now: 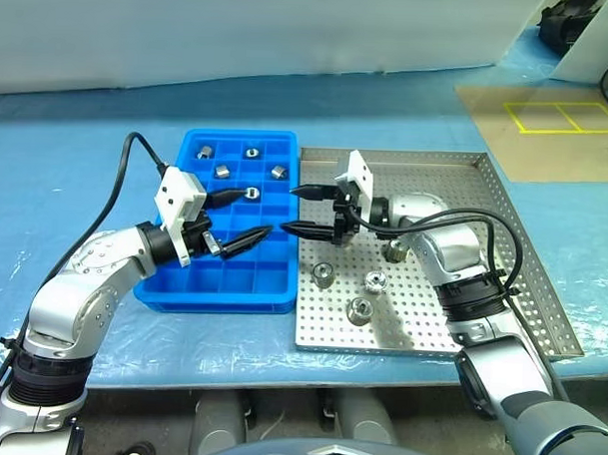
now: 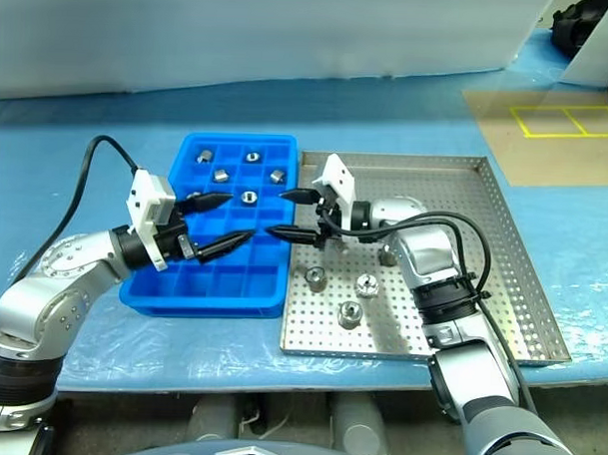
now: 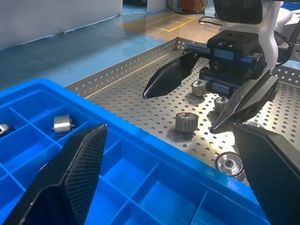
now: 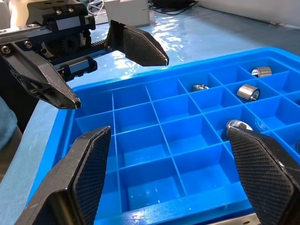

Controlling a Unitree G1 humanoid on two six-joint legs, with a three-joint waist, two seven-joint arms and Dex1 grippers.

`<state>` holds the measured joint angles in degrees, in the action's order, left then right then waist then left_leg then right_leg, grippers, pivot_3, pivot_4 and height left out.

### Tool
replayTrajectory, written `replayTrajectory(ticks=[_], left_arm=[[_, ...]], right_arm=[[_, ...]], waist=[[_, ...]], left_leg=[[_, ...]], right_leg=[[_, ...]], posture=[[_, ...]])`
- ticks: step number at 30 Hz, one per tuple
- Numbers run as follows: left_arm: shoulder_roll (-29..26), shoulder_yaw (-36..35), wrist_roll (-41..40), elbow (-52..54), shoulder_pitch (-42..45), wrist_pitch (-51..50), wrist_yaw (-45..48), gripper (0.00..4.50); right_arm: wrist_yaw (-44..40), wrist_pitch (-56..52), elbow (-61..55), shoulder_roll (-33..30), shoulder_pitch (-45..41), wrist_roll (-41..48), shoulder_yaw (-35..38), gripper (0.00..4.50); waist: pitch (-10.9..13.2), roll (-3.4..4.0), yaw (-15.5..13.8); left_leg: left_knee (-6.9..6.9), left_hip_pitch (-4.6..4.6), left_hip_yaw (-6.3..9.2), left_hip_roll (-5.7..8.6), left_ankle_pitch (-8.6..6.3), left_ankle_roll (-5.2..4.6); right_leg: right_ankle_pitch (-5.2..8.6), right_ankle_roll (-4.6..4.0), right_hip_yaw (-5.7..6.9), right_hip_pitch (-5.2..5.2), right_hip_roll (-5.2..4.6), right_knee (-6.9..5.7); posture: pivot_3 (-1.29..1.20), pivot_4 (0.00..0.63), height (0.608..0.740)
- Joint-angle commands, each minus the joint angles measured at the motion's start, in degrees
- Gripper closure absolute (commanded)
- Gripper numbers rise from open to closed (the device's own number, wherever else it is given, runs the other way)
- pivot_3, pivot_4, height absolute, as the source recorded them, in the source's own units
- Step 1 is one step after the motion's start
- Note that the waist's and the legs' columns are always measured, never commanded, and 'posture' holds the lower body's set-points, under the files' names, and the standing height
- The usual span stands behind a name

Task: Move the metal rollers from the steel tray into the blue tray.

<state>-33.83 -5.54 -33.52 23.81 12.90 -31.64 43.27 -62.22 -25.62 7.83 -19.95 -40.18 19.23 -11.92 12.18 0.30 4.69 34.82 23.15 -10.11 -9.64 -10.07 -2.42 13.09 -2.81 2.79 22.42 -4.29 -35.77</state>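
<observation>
Across the seam between trays, the left gripper (image 1: 246,218) and right gripper (image 1: 306,210) face each other, both spread and empty. 5 metal rollers (image 1: 359,309) stand upright in the steel tray (image 1: 521,295), nearer the right gripper; 6 already sit far in the blue tray (image 1: 182,293).

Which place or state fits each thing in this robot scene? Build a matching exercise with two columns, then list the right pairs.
Things:
1. left gripper
2. right gripper
3. blue tray
4. steel tray

Places or states:
A. perforated floor, five rollers standing on it
B. open and empty, over the blue compartments
C. open and empty, at the border between both trays
D. six rollers in its far compartments

Pairs: 1-B, 2-C, 3-D, 4-A
</observation>
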Motion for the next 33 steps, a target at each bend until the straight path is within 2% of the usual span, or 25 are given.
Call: replayTrajectory(ticks=[1,11,16,21,26,30,33], left_arm=[[-0.59,-0.85,-0.12,1.08,0.19,0.93,0.2,0.0],[-1.35,-0.68,-0.18,0.29,1.22,0.78,1.06,0.0],[-1.55,1.28,1.31,-5.85,8.31,1.97,3.81,0.0],[-1.6,6.27,4.59,-18.71,18.64,5.15,12.54,0.0],[-1.14,13.27,10.66,-35.82,29.35,11.88,25.23,0.0],[1.88,16.77,15.82,-52.59,39.45,18.01,32.5,0.0],[6.24,18.91,19.7,-65.86,47.55,22.85,37.06,0.0]], right_arm=[[-0.18,0.39,-2.0,0.38,-1.54,0.94,0.79,0.39],[-0.02,0.34,-2.18,0.49,-1.35,1.01,1.09,0.39],[1.22,0.86,-1.89,-0.61,-1.85,0.37,2.33,0.39],[4.34,-0.42,-5.22,-3.6,0.04,0.83,5.29,0.39],[10.1,-5.05,-15.51,-6.03,8.47,2.38,8.8,0.39],[14.17,-8.0,-21.89,-6.72,13.31,3.41,10.73,0.39],[17.77,-10.02,-26.66,-6.79,17.02,4.27,12.65,0.39]], waist=[[0.0,0.0,-0.03],[0.0,0.0,-0.78],[0.0,0.0,-0.91],[-0.01,0.0,-0.41],[-0.04,-0.05,1.23],[-0.04,-0.05,4.18],[-0.04,-0.07,6.72]], left_leg=[[0.0,0.0,0.0,0.0,0.0,0.0],[-0.02,-0.01,0.0,0.0,0.01,0.02],[-0.02,-0.02,-0.01,0.0,0.03,0.05],[-0.02,-0.04,-0.12,0.03,0.05,0.06],[-0.1,-0.02,-0.23,0.03,0.01,-0.07],[-0.12,0.09,-0.3,0.11,0.06,-0.27],[-0.12,0.08,-0.32,0.21,-0.03,-0.39]], right_leg=[[0.0,0.0,0.0,0.0,0.0,0.0],[0.0,0.0,0.0,0.01,0.0,0.0],[-0.01,-0.02,0.0,0.0,0.0,-0.01],[-0.05,-0.07,-0.13,-0.01,0.0,0.02],[-0.05,-0.06,-0.27,0.04,0.05,0.15],[-0.06,-0.05,-0.41,0.17,0.06,0.2],[-0.07,-0.02,-0.5,0.07,0.06,0.39]], posture=[[-0.36,0.15,0.74],[-0.38,0.15,0.74],[-0.43,0.15,0.74],[-0.6,0.15,0.74],[-0.74,0.15,0.74],[-0.87,0.15,0.74],[-0.93,0.15,0.74]])
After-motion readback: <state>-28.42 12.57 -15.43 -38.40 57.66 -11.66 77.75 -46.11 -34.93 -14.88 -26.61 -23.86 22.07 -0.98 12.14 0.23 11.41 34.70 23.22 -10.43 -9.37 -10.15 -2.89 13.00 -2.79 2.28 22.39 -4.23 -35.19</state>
